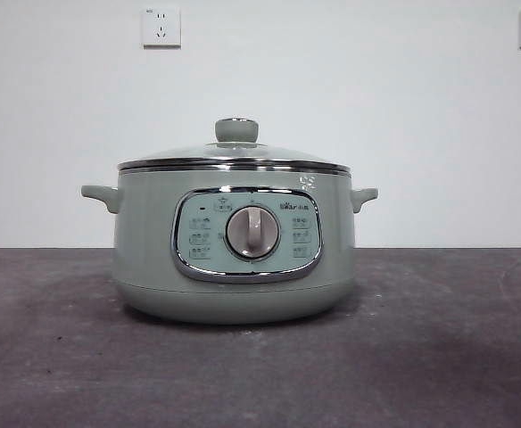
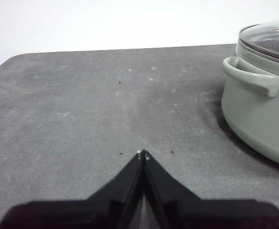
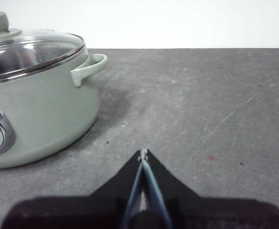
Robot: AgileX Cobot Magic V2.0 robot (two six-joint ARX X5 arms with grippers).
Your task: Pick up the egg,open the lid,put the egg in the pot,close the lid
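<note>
Lid on the pot, both end effectors parked at the sides — no egg in any view.

The pot [image 1: 234, 245] is seen mid-counter [image 1: 457, 357] with the lid [image 1: 234, 153] seated on its rim. The left end effector [image 2: 142, 153] is held with jaws pressed together, the pot's side handle off to one side; the right end effector [image 3: 143, 153] is likewise closed and empty beside the opposite handle. Neither can be judged nearer the egg, as the egg cannot be placed — its direction and long axis cannot be told.

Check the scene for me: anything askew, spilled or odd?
Nothing damaged or spilled. The lid sits level on the pot. Oddly, no egg shows in any view. Left hand and right hand are shut, holding nothing.
</note>
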